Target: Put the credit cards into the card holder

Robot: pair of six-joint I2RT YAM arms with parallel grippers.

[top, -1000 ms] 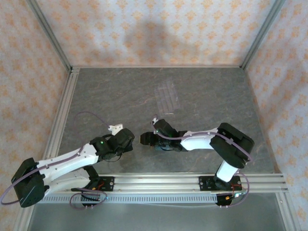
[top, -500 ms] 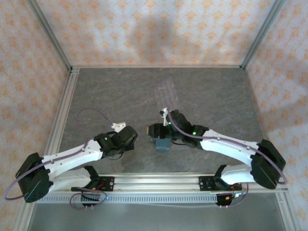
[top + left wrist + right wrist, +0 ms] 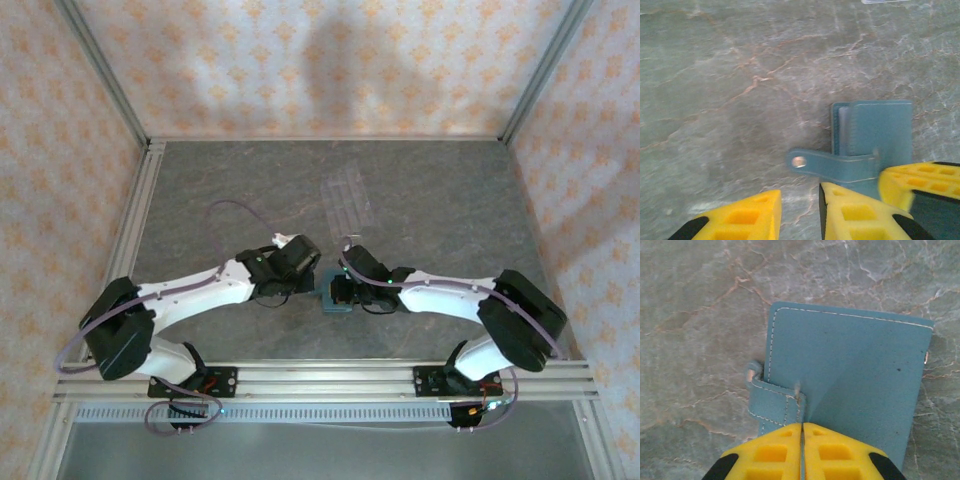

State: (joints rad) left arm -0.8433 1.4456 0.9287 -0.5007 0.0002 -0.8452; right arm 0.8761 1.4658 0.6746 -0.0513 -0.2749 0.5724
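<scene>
The card holder [image 3: 850, 365] lies flat on the desk [image 3: 220, 200] near its front edge, between my two arms. Its stitched far edge faces away from my right claw [image 3: 802, 440]. Its strap [image 3: 835, 166] sticks out sideways toward my left claw [image 3: 800, 215] and ends in a small metal snap [image 3: 799, 161].

I cannot tell its long axis, because the near end is hidden under my fingers. From above, only a sliver of teal shows between the wrists.

My right claw is pinched tight, its pads meeting on the holder's near edge beside the strap's root, where the cover creases up. My left claw stands narrowly parted just short of the strap, with bare desk between its fingers.

A clear slotted rack [image 3: 347, 200] sits well apart, farther back.
</scene>
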